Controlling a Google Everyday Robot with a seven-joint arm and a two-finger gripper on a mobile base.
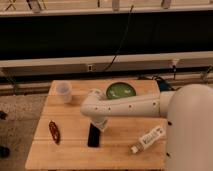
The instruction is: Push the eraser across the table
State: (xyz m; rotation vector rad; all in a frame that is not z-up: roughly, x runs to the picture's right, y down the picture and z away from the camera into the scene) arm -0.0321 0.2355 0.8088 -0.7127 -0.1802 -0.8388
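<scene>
The eraser (93,135) is a flat black slab lying near the middle front of the light wooden plank table (70,152). My white arm reaches in from the right and bends above it. The gripper (100,124) hangs down from the arm's end, right at the eraser's far right edge; I cannot tell whether it touches it. The small cream-white block is hidden behind the arm.
A clear plastic cup (63,91) stands at the back left. A green plate (121,91) lies at the back centre. A red object (53,131) lies left of the eraser. A white tube (148,138) lies at the front right.
</scene>
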